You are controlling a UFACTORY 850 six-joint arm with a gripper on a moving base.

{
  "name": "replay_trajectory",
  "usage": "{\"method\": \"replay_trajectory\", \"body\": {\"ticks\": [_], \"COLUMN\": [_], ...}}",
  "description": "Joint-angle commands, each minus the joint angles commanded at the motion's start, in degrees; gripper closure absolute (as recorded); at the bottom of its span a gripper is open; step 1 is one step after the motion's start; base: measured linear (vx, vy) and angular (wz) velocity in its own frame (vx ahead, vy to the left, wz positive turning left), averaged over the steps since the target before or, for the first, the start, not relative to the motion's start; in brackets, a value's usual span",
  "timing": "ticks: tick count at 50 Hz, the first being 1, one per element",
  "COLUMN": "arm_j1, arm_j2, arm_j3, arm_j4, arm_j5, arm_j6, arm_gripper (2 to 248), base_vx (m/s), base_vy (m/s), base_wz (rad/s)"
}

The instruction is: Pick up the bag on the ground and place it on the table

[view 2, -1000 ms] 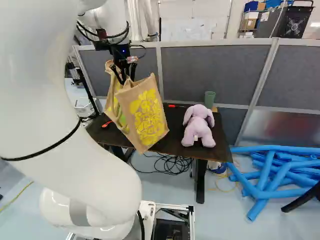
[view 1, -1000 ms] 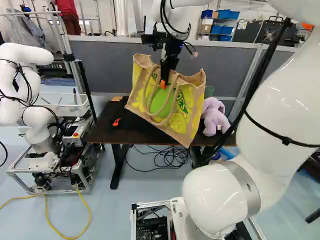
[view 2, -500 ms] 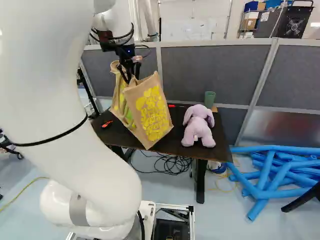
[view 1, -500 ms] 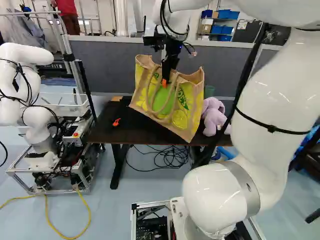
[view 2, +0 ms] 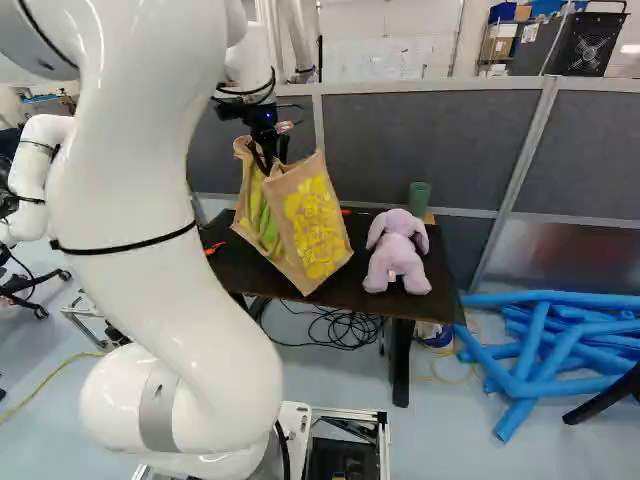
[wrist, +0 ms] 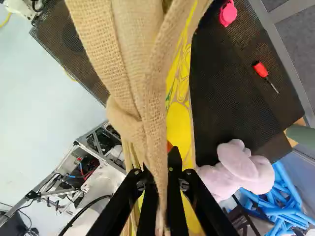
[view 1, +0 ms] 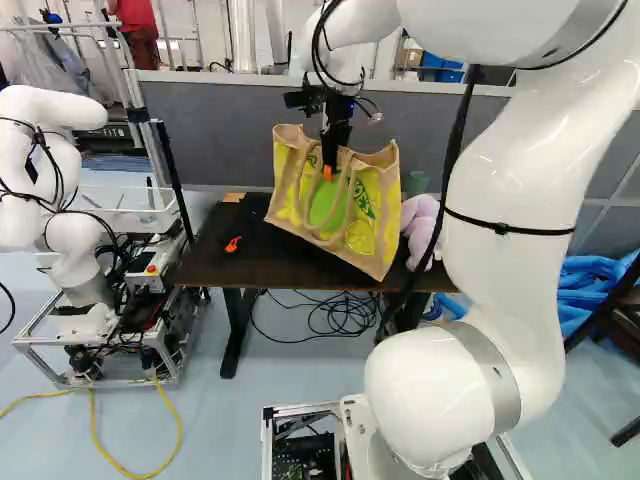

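Hanging tilted, bag, mouth upward, long axis aslant

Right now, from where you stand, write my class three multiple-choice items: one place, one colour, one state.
1. Where is the plush toy?
A) on the floor
B) on the table
C) on a shelf

2. What colour are the long tubes?
A) red
B) green
C) blue

3. How is the bag?
A) gripped near its top
B) lying on the floor
C) folded flat

Key:
1 B: it sits on the tabletop.
2 C: the heap is blue throughout.
3 A: the gripper has its fabric between its fingers.
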Motion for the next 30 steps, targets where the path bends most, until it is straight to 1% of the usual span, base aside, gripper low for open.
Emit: {"method": "replay_trajectory", "body": {"ticks": [20,30], "arm_j1": [1.1,2.06], "arm_j2": [-5.42,-7.31], "arm_j3": [-2.89,-3.34], "arm_j4": [-3.72,-4.25], "arm_j5": [0.0,0.0], "arm_j6": [0.0,0.0], "arm_gripper": [228,228], "base_vx": [0.0,0.0], "base_vy": [0.0,0.0], "base_wz": [0.0,0.0]}}
